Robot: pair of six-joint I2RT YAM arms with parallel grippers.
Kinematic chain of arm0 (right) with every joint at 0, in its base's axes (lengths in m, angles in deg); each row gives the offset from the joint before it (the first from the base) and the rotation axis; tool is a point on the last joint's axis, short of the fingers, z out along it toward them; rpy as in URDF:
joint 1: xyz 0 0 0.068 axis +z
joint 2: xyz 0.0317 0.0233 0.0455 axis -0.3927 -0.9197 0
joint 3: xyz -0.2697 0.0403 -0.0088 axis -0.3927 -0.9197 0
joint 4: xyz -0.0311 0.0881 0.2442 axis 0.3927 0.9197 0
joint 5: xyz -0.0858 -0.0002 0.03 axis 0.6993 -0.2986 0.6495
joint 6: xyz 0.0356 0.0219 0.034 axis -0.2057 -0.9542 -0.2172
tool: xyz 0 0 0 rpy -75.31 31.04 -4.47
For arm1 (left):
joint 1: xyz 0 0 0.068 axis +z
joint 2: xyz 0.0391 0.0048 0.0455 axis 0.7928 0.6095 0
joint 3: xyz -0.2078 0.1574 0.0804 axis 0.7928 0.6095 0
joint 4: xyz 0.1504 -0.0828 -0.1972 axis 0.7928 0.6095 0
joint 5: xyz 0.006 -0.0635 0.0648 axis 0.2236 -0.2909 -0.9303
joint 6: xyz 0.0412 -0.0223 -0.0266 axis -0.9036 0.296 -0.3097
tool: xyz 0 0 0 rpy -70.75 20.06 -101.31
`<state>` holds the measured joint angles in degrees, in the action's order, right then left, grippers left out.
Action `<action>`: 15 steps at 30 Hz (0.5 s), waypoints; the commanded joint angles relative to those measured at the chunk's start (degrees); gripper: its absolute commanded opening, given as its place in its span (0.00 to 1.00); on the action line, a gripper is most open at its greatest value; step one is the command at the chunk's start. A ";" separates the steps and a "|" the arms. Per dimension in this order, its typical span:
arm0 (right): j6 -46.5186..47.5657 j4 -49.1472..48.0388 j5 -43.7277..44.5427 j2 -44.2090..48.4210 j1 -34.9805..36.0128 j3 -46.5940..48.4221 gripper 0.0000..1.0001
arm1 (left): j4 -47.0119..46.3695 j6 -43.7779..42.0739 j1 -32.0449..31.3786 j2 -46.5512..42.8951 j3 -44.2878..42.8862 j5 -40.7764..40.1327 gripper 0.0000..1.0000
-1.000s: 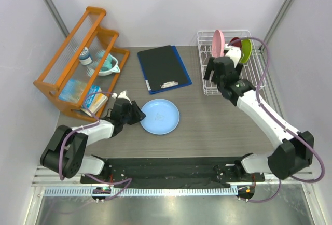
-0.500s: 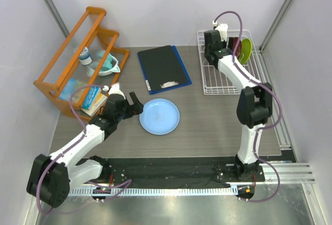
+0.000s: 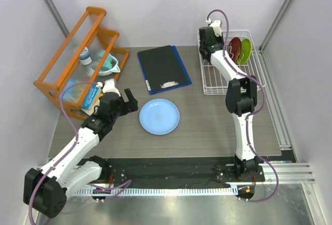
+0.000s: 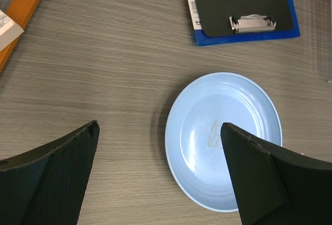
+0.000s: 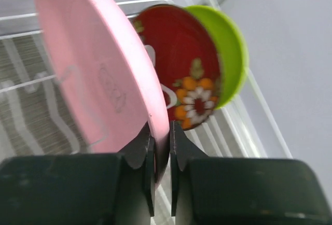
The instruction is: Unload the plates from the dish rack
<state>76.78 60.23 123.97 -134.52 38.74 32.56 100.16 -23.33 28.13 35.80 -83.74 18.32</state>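
Step in hand, prob.: taking out plate no. 2. Right gripper (image 5: 162, 142) is clamped on the rim of the pink plate (image 5: 93, 69), upright at the dish rack's (image 3: 215, 91) far-left corner. Dark red plate (image 5: 181, 64) w/ flowers near its rim & smaller lime green plate (image 5: 228, 54) stand beside it in the rack. Light blue plate (image 4: 223, 137) lies flat on the wood-grain surface (image 4: 104, 54), well left of the rack; left gripper (image 4: 160, 126) hangs just left of it, jaws wide, empty. Next: lift clear of the thin white wire prongs. Plates look smooth, glossy, round, shallow.
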 commanded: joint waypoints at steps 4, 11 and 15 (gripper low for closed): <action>2.09 -2.01 2.25 0.78 0.03 3.40 0.01 | 0.17 -1.24 -0.21 0.89 -1.87 -1.91 0.99; 6.12 -8.76 9.71 6.74 1.78 -0.63 0.01 | -0.44 -0.54 -0.21 2.20 -1.78 -1.47 0.99; 13.68 -17.55 14.38 9.30 3.54 -3.36 0.01 | -0.18 -0.45 -0.21 2.91 -1.96 -1.38 0.99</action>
<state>83.14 54.68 131.29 -133.08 40.16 29.85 100.73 -23.51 28.13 38.29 -83.74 17.56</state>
